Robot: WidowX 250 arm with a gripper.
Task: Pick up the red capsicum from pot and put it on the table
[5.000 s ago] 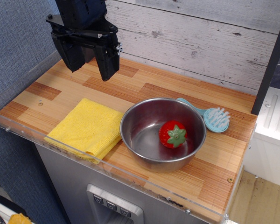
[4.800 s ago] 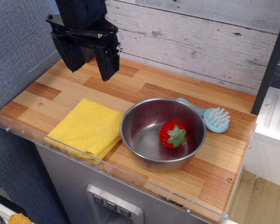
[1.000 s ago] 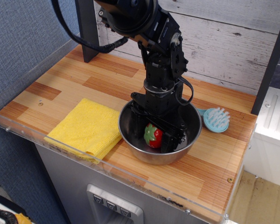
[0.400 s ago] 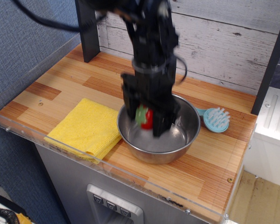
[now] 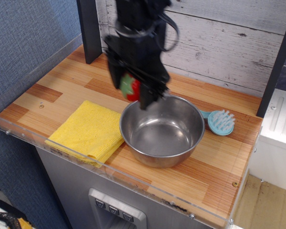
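My gripper (image 5: pixel 131 89) is clamped on the red capsicum (image 5: pixel 132 88), held above the pot (image 5: pixel 162 131). I see its green top facing left, so it lies sideways.

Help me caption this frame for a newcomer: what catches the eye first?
The black gripper, raised above the table, is clamped on the red capsicum, just past the pot's back-left rim. Below sits the shiny empty pot, flanked by a yellow cloth and a light-blue brush.

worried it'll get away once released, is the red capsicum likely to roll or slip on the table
Probably apt to roll: the red capsicum looks small and rounded, with little flat base. Its glossy skin suggests it could slip, though the gripper holds it above the pot for now. It seems light, so the smooth table may let it wander.
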